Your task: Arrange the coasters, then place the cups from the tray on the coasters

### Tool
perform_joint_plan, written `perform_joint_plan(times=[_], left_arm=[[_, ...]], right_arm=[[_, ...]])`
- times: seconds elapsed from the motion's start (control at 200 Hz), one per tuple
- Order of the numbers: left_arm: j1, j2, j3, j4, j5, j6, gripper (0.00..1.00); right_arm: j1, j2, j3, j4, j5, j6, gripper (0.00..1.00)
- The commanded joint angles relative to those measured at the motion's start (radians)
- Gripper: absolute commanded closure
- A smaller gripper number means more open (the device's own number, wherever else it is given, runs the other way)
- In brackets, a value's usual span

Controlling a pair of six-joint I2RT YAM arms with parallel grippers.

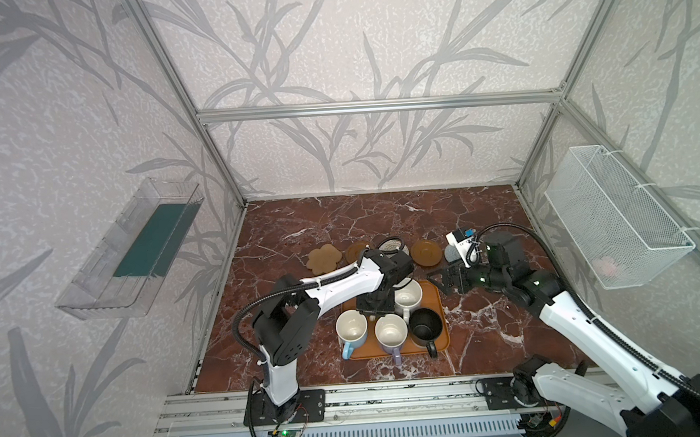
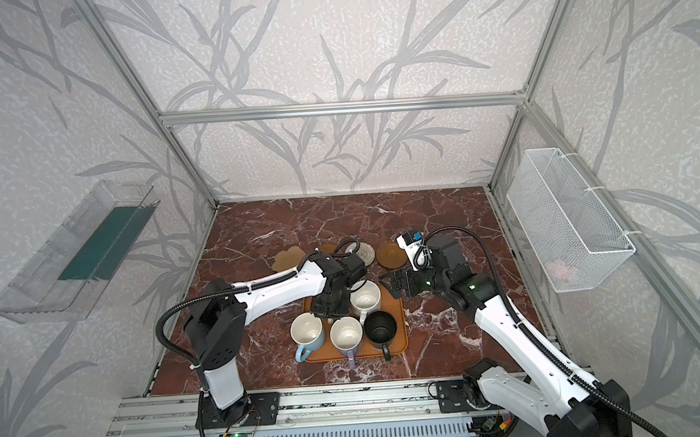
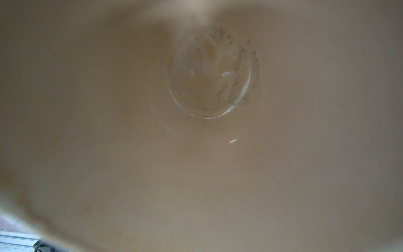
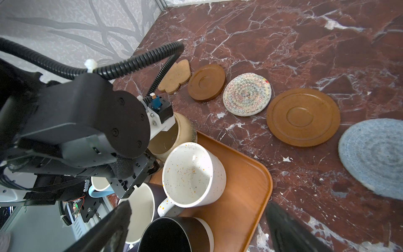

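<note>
Toward the front middle of the marbled table (image 1: 340,220) sits the orange-brown tray (image 4: 244,179), holding all five mugs with their mouths up. Along its near edge, left to right in both top views, stand the light blue mug (image 1: 351,329), the lavender mug (image 1: 390,333) and the black mug (image 1: 425,327), each handle pointing toward the robot's side. Behind them the white speckled mug (image 4: 192,172) is at the back right and the cream mug (image 4: 185,131) at the back left, the two just beside each other. The left tool (image 1: 372,309) reaches down at the cream mug and is pressed together. The arm hides its tips from above, so it cannot be told whether they pinch the rim, the handle or nothing. The left wrist view is filled by the blurred pale inside of that mug, with dark specks around the bottom. The right tool (image 1: 444,282) hangs above the tray's back right corner, near the white speckled mug, its fingers (image 4: 117,220) spread wide and touching nothing. Beyond the tray, five coasters lie flat on the table in a row, all bare. From left to right they are the tan cloud-shaped coaster (image 4: 175,76), the small brown coaster (image 4: 206,82), the woven rope coaster (image 4: 246,94), the larger brown coaster (image 4: 303,116) and the grey-blue coaster (image 4: 373,157). Neighbours lie close together, and the last is partly hidden behind the right wrist in the top views.
</note>
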Motion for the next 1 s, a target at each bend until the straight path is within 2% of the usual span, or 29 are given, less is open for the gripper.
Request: perform_joint_plan(times=[0.0, 0.08, 0.385, 0.995], left_arm=[[0.005, 0.014, -0.003, 0.049, -0.017, 0.014, 0.94], [0.004, -0.007, 0.005, 0.030, -0.029, 0.010, 1.00], [0.005, -0.105, 0.045, -0.010, -0.044, -0.001, 1.00], [0.064, -0.193, 0.098, -0.062, -0.143, 0.041, 1.00]], right_arm=[[0.005, -0.013, -0.006, -0.016, 0.008, -0.018, 0.04], [0.005, -0.015, -0.006, -0.016, 0.008, -0.016, 0.04], [0.006, -0.038, -0.004, 0.015, -0.042, -0.018, 0.05], [0.027, 0.002, -0.001, 0.093, -0.089, -0.011, 0.05]])
